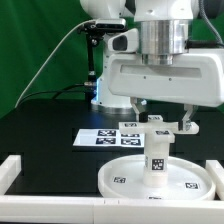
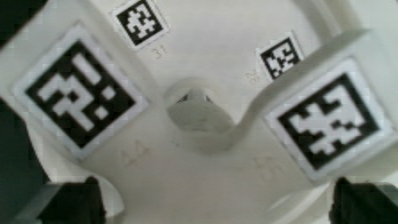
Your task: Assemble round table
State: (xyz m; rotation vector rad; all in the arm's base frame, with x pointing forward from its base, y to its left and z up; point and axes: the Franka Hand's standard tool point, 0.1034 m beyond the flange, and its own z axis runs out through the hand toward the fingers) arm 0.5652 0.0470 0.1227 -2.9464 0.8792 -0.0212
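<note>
The round disc [image 1: 125, 180] lies flat at the front of the black table. The short thick leg [image 1: 156, 160] stands upright on its middle. The cross-shaped base [image 1: 160, 127] sits on top of the leg. My gripper [image 1: 162, 115] hangs straight over it, with a finger on either side of the base and the jaws wide apart. In the wrist view the base [image 2: 196, 110] fills the picture, with tagged arms and a round hub. My gripper [image 2: 217, 203] shows as two dark fingertips [image 2: 71, 203] far apart, with white plastic between them.
The marker board [image 1: 105, 137] lies flat just behind the disc. A white border rim [image 1: 20, 172] runs along the table's front and the exterior view's left. The arm's own base [image 1: 105, 92] stands at the back before a green backdrop.
</note>
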